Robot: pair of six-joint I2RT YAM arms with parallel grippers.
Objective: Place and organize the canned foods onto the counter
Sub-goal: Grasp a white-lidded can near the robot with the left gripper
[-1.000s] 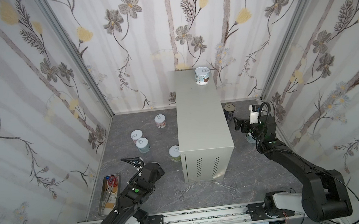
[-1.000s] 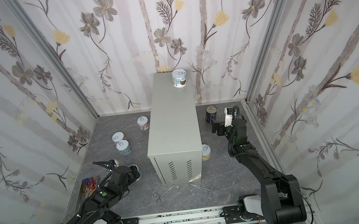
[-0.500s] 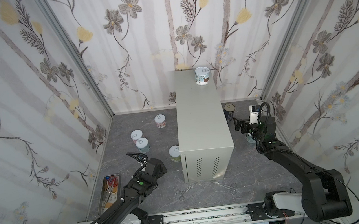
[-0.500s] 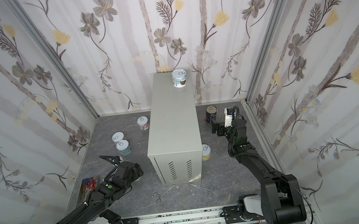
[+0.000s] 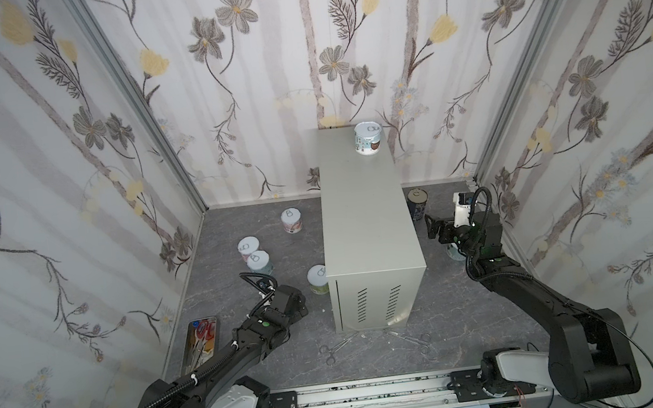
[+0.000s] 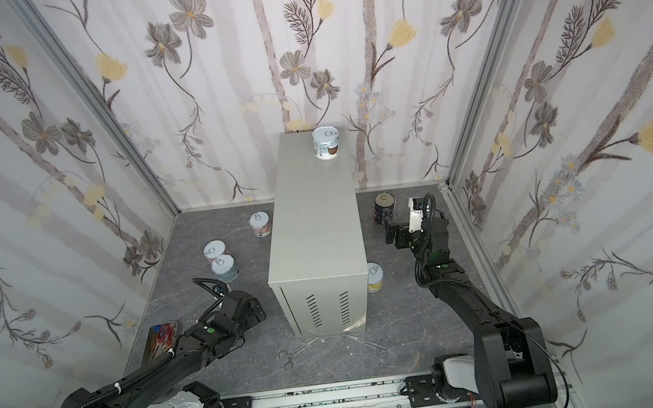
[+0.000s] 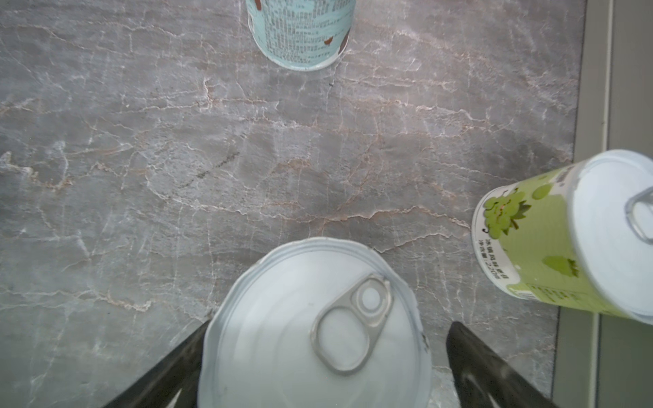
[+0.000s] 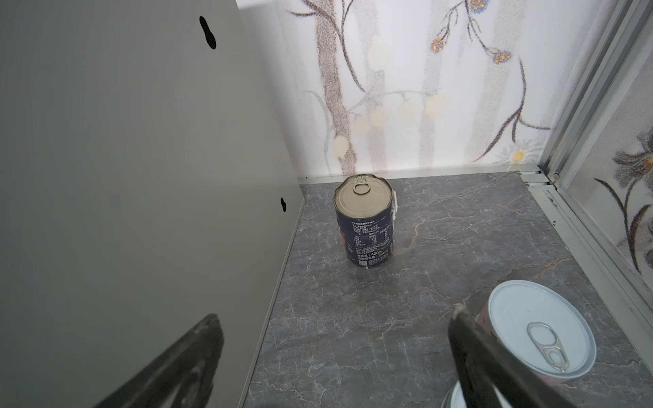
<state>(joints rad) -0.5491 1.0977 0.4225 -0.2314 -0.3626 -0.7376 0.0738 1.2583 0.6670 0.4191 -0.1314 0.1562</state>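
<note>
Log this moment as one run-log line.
left gripper: open, straddling floor can | right gripper: open, empty | counter: one can placed

Even, diffuse, fairly bright light fills both top views; the flowered walls bow outward toward the corners from wide-angle distortion. The tall light-grey metal box (image 5: 365, 225) is brightest on top, its vented front duller. In the left wrist view a soft shadow pools at 3 o'clock by the green-labelled short can (image 7: 551, 240), whose silver lid blurs toward the frame edge. The dark-blue taller can (image 8: 365, 226) is sharp; the black fingers (image 8: 494, 364) nearest the right wrist lens are out of focus.
</note>
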